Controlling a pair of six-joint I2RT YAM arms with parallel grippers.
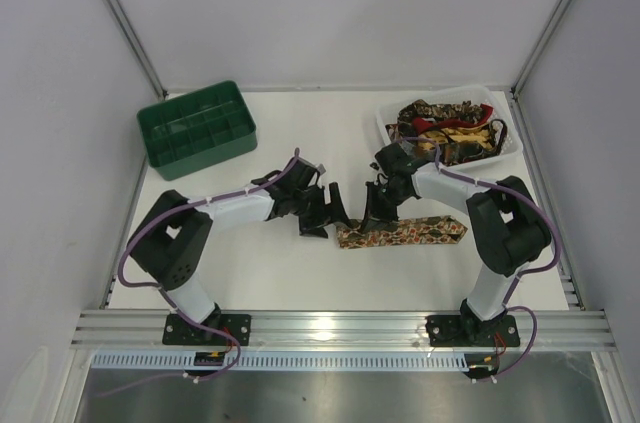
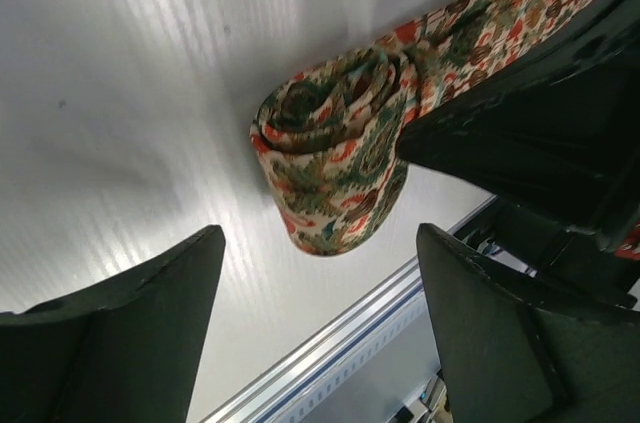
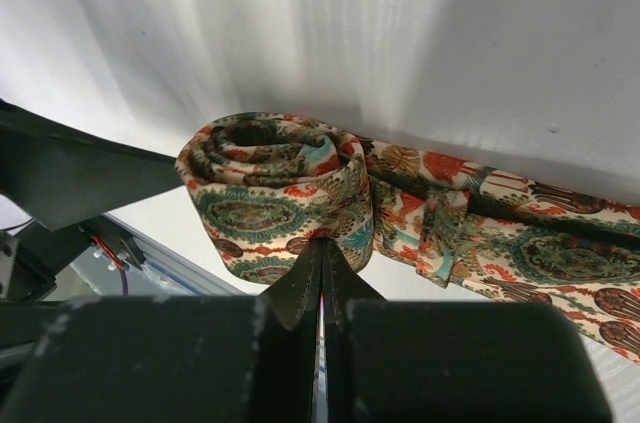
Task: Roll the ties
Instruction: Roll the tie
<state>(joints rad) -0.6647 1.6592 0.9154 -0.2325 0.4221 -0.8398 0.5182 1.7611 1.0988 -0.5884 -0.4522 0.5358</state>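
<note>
A paisley tie [image 1: 405,234] lies on the table, its left end wound into a roll [image 1: 350,237]. The roll also shows in the left wrist view [image 2: 330,163] and the right wrist view [image 3: 275,188], with the flat tail [image 3: 520,243] running off to the right. My right gripper [image 3: 322,248] is shut, its tips pinching the roll's outer layer at the lower edge; it shows from above too [image 1: 377,211]. My left gripper [image 2: 320,288] is open and empty, with the roll just ahead of its fingers [image 2: 150,323]; it sits left of the roll [image 1: 330,211].
A white tray [image 1: 512,146] at the back right holds several more ties [image 1: 445,128]. A green compartmented crate [image 1: 196,128] stands at the back left. The aluminium rail [image 1: 340,326] runs along the table's near edge.
</note>
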